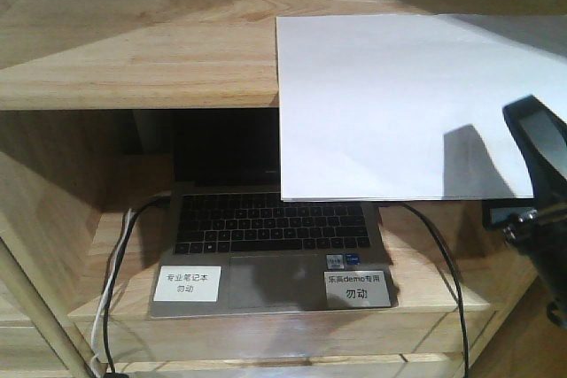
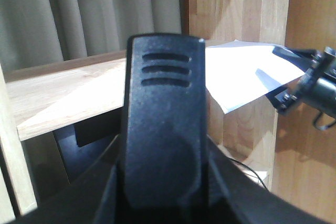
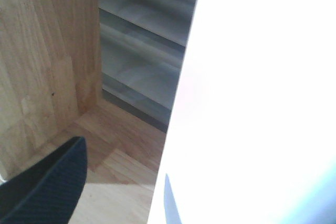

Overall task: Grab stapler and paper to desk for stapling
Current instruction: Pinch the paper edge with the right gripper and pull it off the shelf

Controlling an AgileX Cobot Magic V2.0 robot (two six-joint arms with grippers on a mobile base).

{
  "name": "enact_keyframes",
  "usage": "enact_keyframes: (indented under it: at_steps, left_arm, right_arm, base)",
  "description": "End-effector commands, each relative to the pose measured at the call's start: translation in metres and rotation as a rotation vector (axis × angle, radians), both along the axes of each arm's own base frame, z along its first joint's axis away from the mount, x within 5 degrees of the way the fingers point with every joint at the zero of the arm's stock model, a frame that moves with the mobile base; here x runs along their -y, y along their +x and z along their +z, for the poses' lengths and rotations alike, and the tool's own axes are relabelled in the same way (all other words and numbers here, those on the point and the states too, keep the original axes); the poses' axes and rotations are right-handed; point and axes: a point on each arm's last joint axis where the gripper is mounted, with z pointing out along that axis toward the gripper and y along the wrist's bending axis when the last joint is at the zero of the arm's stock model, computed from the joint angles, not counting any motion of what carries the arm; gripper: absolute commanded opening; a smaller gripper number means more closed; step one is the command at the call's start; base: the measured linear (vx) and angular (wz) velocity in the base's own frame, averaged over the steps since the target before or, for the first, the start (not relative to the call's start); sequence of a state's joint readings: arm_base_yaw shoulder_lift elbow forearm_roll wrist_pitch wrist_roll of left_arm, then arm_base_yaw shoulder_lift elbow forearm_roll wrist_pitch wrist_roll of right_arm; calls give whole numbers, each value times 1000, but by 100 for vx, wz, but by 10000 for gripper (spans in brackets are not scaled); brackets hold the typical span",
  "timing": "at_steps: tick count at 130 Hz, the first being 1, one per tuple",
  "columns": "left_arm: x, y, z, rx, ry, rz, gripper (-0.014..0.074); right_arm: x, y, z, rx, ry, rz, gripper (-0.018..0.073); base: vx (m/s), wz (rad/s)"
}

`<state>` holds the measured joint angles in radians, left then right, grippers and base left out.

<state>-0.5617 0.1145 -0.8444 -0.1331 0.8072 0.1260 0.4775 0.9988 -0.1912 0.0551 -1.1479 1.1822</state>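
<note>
The white paper [image 1: 390, 104] lies on the upper board of a light wooden shelf unit [image 1: 133, 50], its front edge hanging past the board. My right gripper [image 1: 518, 165] is at the sheet's right front corner. It is open, with one finger above the sheet and one below it. The left wrist view shows that right gripper [image 2: 275, 77] straddling the paper [image 2: 236, 72]. In the right wrist view the paper [image 3: 252, 103] hides one finger; the other finger [image 3: 47, 187] stands apart. My left gripper [image 2: 164, 182] is shut on the black stapler [image 2: 164, 119]. The desk is out of view.
An open laptop [image 1: 270, 245] with two white labels sits on the lower shelf under the paper. Cables run down at the left [image 1: 115, 263] and the right [image 1: 443, 254]. A wooden upright [image 2: 247, 14] stands behind the paper. Grey curtains [image 2: 79, 14] hang beyond the shelf.
</note>
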Motion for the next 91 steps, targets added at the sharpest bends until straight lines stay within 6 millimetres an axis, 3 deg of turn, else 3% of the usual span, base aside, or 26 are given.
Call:
enact_keyframes:
  at_steps: [1,35,55,67,91]
  left_arm:
    - [-1,0,17,92,-79,0,-6]
    - [-1,0,17,92,-79,0,-6]
    - [-1,0,17,92,-79,0,-6]
    - [-1,0,17,92,-79,0,-6]
    - [-1,0,17,92,-79,0,-6]
  right_arm:
    - [2,-4,28,226,86,-12,587]
    - [4,-3,32,230,109,-36,580]
    - [4,-3,32,229,110,-37,518]
    - [4,-3,32,226,118,-32,436]
    - [3,-4,32,230,112,-19,164]
  base:
    - [0,0]
    - [0,0]
    - [0,0]
    - [0,0]
    - [0,0]
